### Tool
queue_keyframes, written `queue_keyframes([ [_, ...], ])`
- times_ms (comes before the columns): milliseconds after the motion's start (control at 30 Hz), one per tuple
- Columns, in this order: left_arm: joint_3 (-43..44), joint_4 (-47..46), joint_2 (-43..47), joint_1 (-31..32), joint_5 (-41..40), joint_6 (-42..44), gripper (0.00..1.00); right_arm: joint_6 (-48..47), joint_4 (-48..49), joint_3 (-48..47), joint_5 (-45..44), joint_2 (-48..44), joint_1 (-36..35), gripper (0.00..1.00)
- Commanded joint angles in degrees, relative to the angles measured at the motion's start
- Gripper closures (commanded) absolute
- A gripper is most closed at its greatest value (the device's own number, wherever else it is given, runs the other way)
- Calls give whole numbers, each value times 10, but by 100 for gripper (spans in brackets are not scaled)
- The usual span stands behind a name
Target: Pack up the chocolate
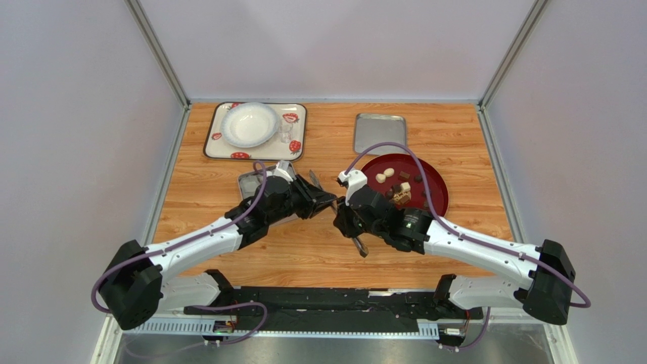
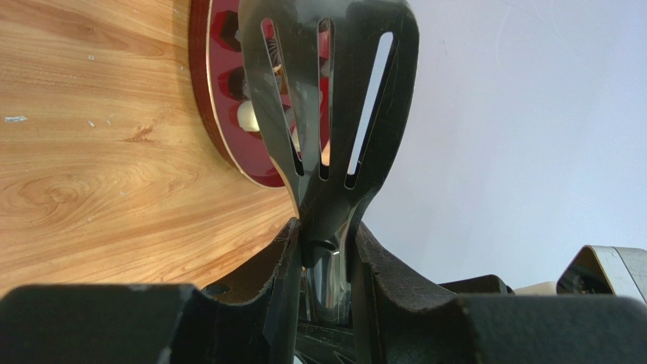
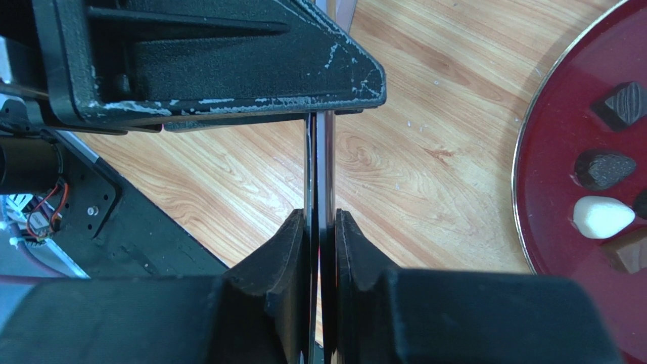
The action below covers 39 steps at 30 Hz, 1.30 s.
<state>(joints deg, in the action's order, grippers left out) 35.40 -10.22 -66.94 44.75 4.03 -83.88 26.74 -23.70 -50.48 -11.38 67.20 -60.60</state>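
Observation:
The chocolate (image 1: pixel 395 183), dark brown and cream-white pieces, lies on a round red plate (image 1: pixel 434 180). Metal tongs (image 1: pixel 360 244) hang between the two grippers, over the table left of the plate. My left gripper (image 2: pixel 323 227) is shut on the neck of the tongs (image 2: pixel 326 98), and the slotted head points to the back left. My right gripper (image 3: pixel 323 216) is shut on the two thin arms of the tongs (image 3: pixel 320 163), pressing them together. Dark pieces and a white chocolate (image 3: pixel 602 216) lie on the plate (image 3: pixel 558 227) to its right.
A metal tin (image 1: pixel 249 182) sits partly hidden behind the left arm. A flat metal lid (image 1: pixel 380 133) lies behind the plate. At the back left, a patterned tray (image 1: pixel 298 114) carries a white bowl (image 1: pixel 249 125) and a small glass (image 1: pixel 285 133).

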Motion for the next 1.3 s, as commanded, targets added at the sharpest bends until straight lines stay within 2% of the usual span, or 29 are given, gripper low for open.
queue_keyframes([
  [0, 27, 48, 50, 1, -31, 51, 72, -4, -38, -40, -24, -7, -1, 92],
  [33, 33, 82, 59, 0, -39, 68, 68, -4, -48, -45, -28, -6, 0, 92],
  [67, 47, 99, 80, -4, -57, 106, 59, -5, -74, -55, -30, -1, 0, 92],
  [200, 91, 247, 137, -26, -115, 219, 46, -7, -144, -79, -36, 14, 17, 92],
  [267, 118, 291, 177, -44, -140, 288, 45, -9, -188, -86, -35, 23, 26, 92],
  [300, 127, 329, 191, -50, -172, 312, 39, -9, -202, -89, -37, 26, 35, 92],
  [333, 135, 342, 203, -57, -184, 338, 38, -9, -215, -91, -37, 27, 41, 92],
  [400, 165, 381, 234, -77, -223, 425, 30, -4, -255, -97, -50, 28, 53, 91],
  [567, 243, 394, 251, -94, -270, 626, 23, 8, -331, -104, -50, 24, 96, 85],
  [667, 273, 379, 234, -99, -276, 698, 18, 9, -359, -111, -37, 28, 130, 81],
  [833, 303, 375, 201, -106, -280, 749, 17, 9, -403, -139, -34, 49, 175, 77],
  [1067, 233, 364, 229, -144, -293, 762, 17, 9, -437, -188, -36, 86, 190, 67],
  [1267, 225, 353, 236, -146, -297, 768, 17, 9, -440, -204, -28, 96, 190, 63],
])
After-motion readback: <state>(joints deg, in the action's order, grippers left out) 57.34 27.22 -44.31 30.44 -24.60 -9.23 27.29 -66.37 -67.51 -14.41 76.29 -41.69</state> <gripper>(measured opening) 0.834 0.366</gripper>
